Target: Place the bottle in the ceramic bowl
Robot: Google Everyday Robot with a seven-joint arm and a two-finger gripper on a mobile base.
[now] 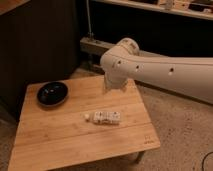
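Glossy ceramic bowl [59, 100] on matt wooden table [75, 144].

No text, brand or number can be read. A dark-speckled label is borne by the bottle [103, 117], which lies below and nearer than the gripper [114, 88], itself held above the wooden table [75, 145]. The label's markings cannot be deciphered.

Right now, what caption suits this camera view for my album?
Robot claw hangs over the far side of the wooden table; the bottle lies mid-table, the black ceramic bowl empty.

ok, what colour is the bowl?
Glossy black bowl, seen in the camera view; the pincer hangs over the far side of the table.
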